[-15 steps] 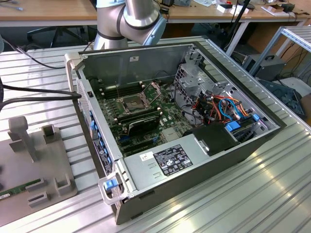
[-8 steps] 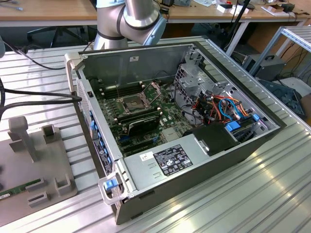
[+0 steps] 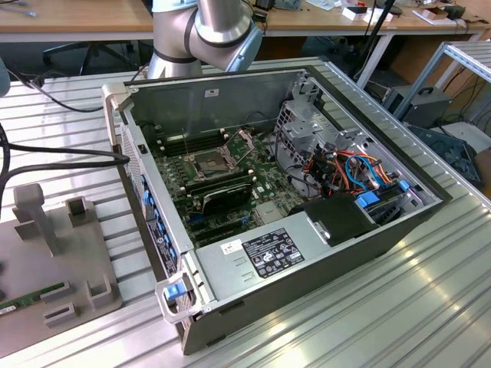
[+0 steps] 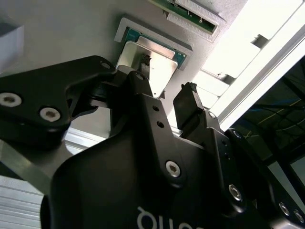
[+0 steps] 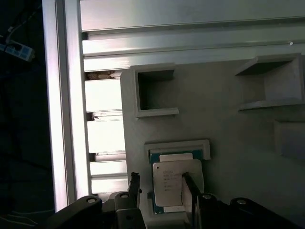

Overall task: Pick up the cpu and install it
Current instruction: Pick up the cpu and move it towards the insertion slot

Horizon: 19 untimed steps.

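I see the cpu (image 5: 170,185), a small flat square chip with a dull silver face and a green rim. It lies flat in a shallow pocket of the big grey plastic holder plate (image 5: 228,143). In the second wrist view the cpu (image 4: 153,56) sits in that same pocket.

My black two-finger gripper (image 5: 160,177) is right at the chip. Its fingers (image 5: 134,188) are apart, one over the cpu's face and the other off beside it. I cannot tell if either finger touches it.

Around the chip, the pocket has a low grey wall on one side. Two raised grey box shapes (image 5: 152,90) stand on the plate a little way off. A long green memory stick (image 4: 188,12) lies in a slot near the cpu's pocket.

The plate sits close to the edge of the ribbed silver metal table (image 5: 105,133). Past that edge it is dark.

In the exterior view, the open grey computer case (image 3: 307,268) lies on the table, just beside the plate (image 3: 77,268). The square dark socket (image 3: 209,162) on the green board inside has open room above it. Black cables (image 3: 54,157) run across the table to the case.

There is dark print on the chip's face and a white sticker (image 3: 230,248) in the case. I cannot read either.
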Motion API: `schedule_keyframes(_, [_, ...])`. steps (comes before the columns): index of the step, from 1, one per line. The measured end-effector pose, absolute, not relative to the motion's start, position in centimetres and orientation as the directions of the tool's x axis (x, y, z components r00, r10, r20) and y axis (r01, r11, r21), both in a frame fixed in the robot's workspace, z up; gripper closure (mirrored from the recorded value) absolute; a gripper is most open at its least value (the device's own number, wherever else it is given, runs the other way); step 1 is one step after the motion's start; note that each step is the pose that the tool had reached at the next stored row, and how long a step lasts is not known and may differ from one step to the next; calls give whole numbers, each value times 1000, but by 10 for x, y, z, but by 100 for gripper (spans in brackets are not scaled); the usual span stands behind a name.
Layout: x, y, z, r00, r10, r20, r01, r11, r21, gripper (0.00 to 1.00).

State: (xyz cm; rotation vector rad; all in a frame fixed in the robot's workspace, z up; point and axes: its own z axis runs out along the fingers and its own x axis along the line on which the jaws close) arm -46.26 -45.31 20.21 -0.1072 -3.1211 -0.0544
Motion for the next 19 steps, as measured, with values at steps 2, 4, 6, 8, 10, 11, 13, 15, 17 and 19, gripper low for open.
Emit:
schedule_keyframes(2, [-463, -453, 202, -997, 68, 19, 69, 997, 34, 52])
schedule_keyframes(4, [-463, -453, 201, -997, 68, 19, 69, 997, 34, 52])
schedule_keyframes(6, [-463, -453, 201, -997, 68, 19, 69, 997, 34, 52])
schedule_keyframes(8, [-463, -453, 201, -997, 68, 19, 69, 997, 34, 52])
schedule_keyframes(10, [-463, -453, 201, -997, 68, 19, 69, 997, 35, 52])
schedule_keyframes(11, [-463, -453, 201, -997, 68, 19, 69, 997, 35, 52])
schedule_keyframes(13, [-463, -453, 201, -997, 68, 19, 69, 997, 35, 52])
schedule_keyframes(15, [-463, -453, 200, -997, 68, 19, 69, 997, 41, 52])
schedule_keyframes(17, [-463, -453, 201, -997, 68, 20, 69, 997, 44, 52])
schedule_keyframes(19, [-463, -453, 201, -997, 68, 20, 69, 997, 44, 52])
